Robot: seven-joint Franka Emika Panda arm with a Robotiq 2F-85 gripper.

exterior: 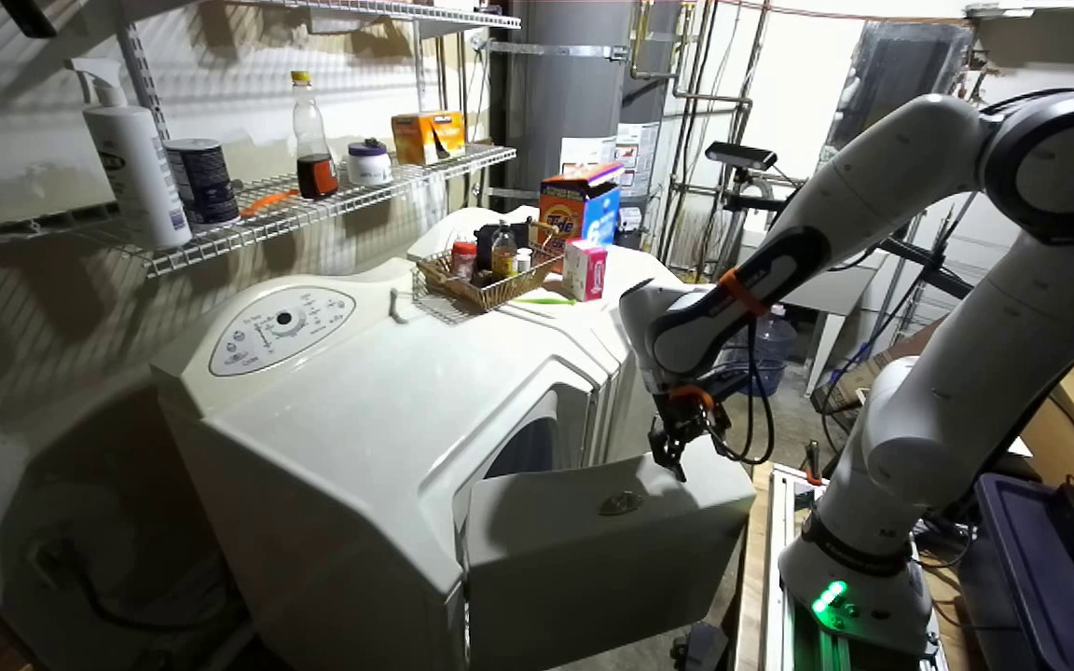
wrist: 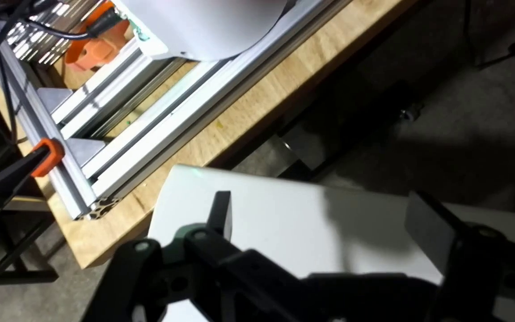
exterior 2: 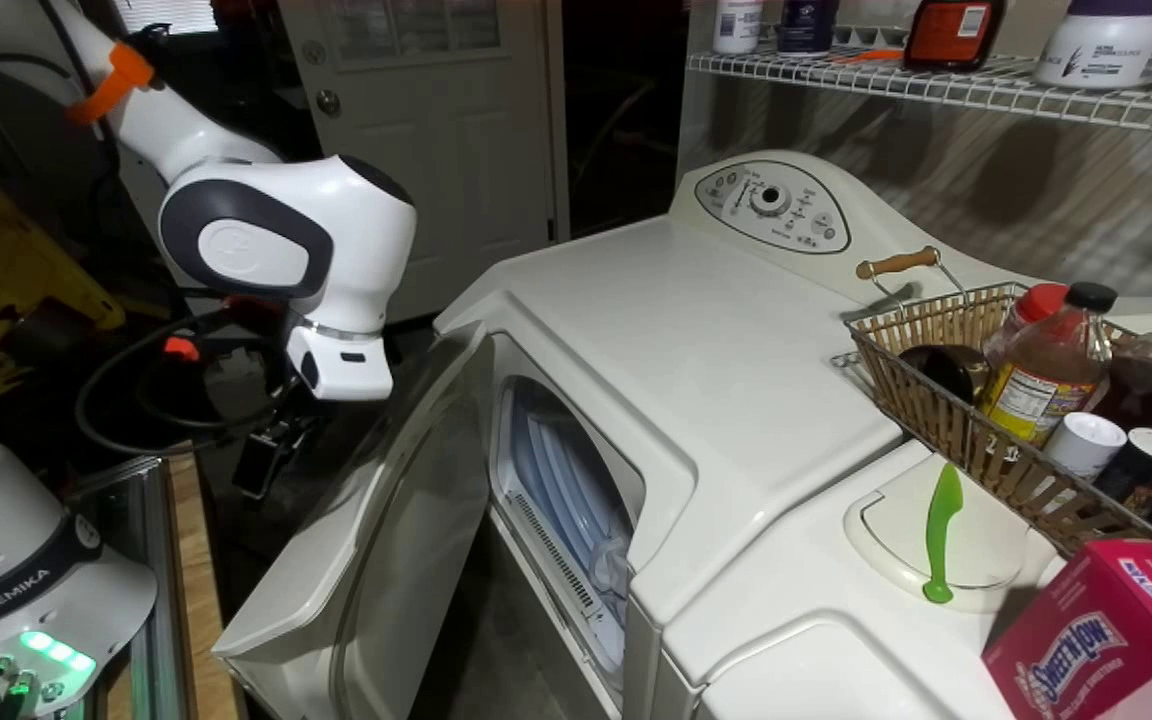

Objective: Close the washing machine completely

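The off-white washing machine [exterior: 360, 382] shows in both exterior views [exterior 2: 616, 290], with its round dial panel on the raised back. Its flat front door [exterior: 593, 559] stands wide open, swung out toward the robot base. The door's inner side [exterior 2: 416, 540] and the dark drum opening [exterior 2: 566, 490] show in an exterior view. My gripper [exterior: 672, 457] is by the door's upper edge, on its outer side. In the wrist view, the fingers [wrist: 320, 205] are spread apart with nothing between them. The pale door [wrist: 280, 223] lies behind them. Whether they touch it cannot be told.
A basket of bottles [exterior 2: 956, 440] and a pink box [exterior 2: 1086, 640] stand at the machine's far side. A wire shelf [exterior: 313, 210] hangs above the back. The robot's wooden base edge [wrist: 235, 129] is close to the door's free end. A second appliance [exterior 2: 796, 680] adjoins.
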